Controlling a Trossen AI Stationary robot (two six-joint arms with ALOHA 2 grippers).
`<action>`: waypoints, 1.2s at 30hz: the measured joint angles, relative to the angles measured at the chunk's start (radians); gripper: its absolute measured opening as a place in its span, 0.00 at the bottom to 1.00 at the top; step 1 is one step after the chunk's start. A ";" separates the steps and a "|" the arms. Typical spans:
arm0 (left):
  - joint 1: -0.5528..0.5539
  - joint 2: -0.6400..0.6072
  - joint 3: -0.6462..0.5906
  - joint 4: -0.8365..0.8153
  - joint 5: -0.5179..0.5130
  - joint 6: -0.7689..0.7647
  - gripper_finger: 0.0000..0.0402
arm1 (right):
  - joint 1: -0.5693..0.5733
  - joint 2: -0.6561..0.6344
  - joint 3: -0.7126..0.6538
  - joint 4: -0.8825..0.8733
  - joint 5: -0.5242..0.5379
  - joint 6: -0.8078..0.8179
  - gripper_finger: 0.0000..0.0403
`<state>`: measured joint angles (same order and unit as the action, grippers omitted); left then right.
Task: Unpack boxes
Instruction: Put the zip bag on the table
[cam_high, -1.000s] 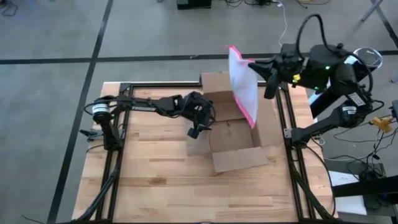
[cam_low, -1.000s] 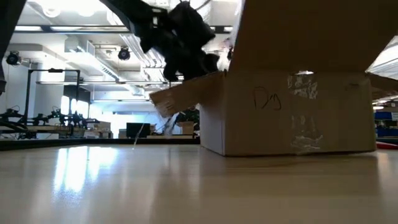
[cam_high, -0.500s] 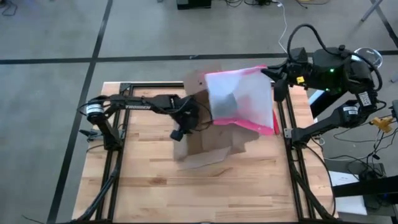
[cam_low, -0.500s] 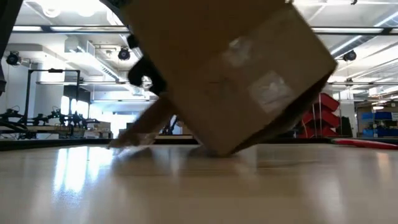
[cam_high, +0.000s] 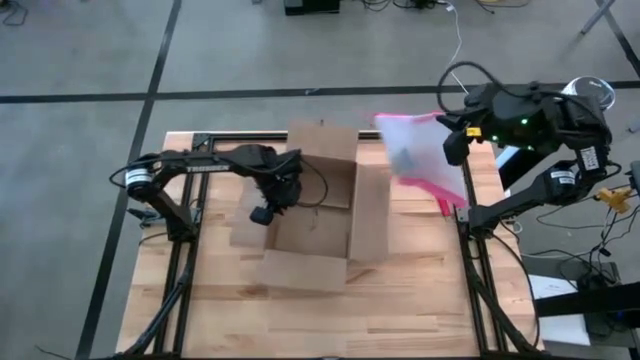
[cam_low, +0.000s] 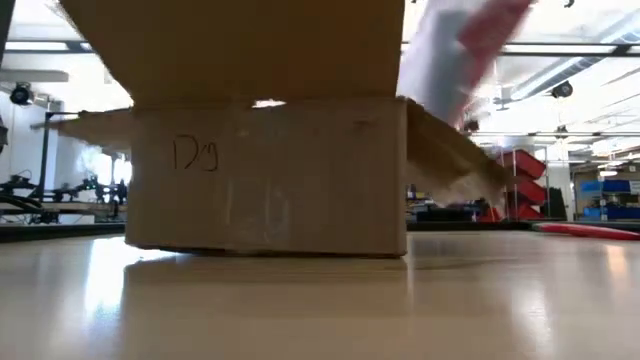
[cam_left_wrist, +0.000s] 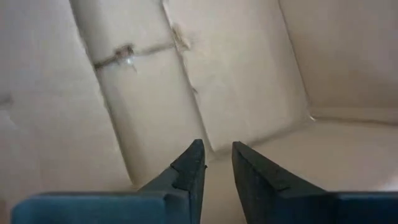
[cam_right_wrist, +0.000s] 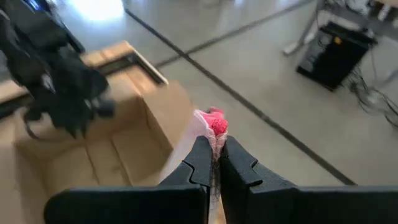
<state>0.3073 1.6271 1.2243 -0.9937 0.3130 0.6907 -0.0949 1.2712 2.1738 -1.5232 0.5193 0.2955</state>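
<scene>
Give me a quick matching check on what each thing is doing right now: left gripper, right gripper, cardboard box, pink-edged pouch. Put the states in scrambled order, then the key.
Things:
1. left gripper
2. right gripper
3. cardboard box
4. pink-edged pouch

States:
A. sits on the table, flaps spread open
B. shut on the pouch's edge
C. hangs in the air beside the box, off the table
D. over the open box, fingers slightly apart, holding nothing

Pairs: 1-D, 2-B, 3-A, 4-C
</scene>
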 joint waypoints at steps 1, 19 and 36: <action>0.003 -0.008 -0.002 -0.018 -0.003 -0.001 0.16 | 0.000 0.001 0.000 -0.023 0.015 0.010 0.00; 0.110 -0.144 -0.010 -0.095 -0.026 -0.091 0.16 | 0.001 -0.003 -0.151 -0.044 -0.290 0.110 0.00; 0.110 -0.153 -0.010 -0.065 -0.026 -0.133 0.16 | 0.071 -0.004 -0.694 -0.012 -0.583 0.153 0.00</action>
<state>0.4171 1.4738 1.2140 -1.0586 0.2867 0.5573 -0.0242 1.2670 1.4794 -1.5347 -0.0637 0.4481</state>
